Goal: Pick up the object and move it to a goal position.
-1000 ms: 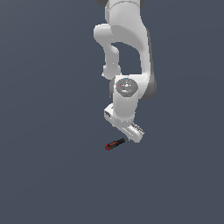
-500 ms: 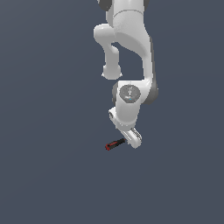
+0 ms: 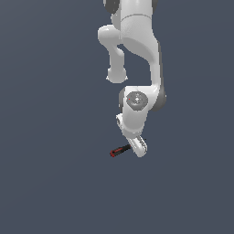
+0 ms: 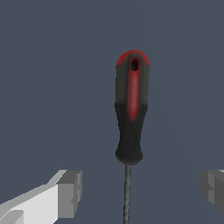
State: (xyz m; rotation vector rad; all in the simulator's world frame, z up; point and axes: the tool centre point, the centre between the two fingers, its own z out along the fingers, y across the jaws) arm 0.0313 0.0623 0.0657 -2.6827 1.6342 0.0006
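Note:
The screwdriver (image 3: 119,151) lies flat on the grey floor, with its red-and-black handle toward the exterior view's left. In the wrist view its handle (image 4: 130,109) fills the middle and its thin dark shaft (image 4: 127,192) runs back between my fingers. My gripper (image 3: 138,149) hangs low over the shaft end, which the hand hides in the exterior view. In the wrist view the gripper (image 4: 141,192) is open, with one fingertip (image 4: 69,192) on each side of the shaft, well apart from it. Neither finger touches it.
The white arm (image 3: 132,50) reaches down from the top of the exterior view. The plain dark grey floor (image 3: 55,183) extends all around, and no other objects or a goal marker show.
My hand has come down closer to the floor over the screwdriver's shaft end. The screwdriver has not moved.

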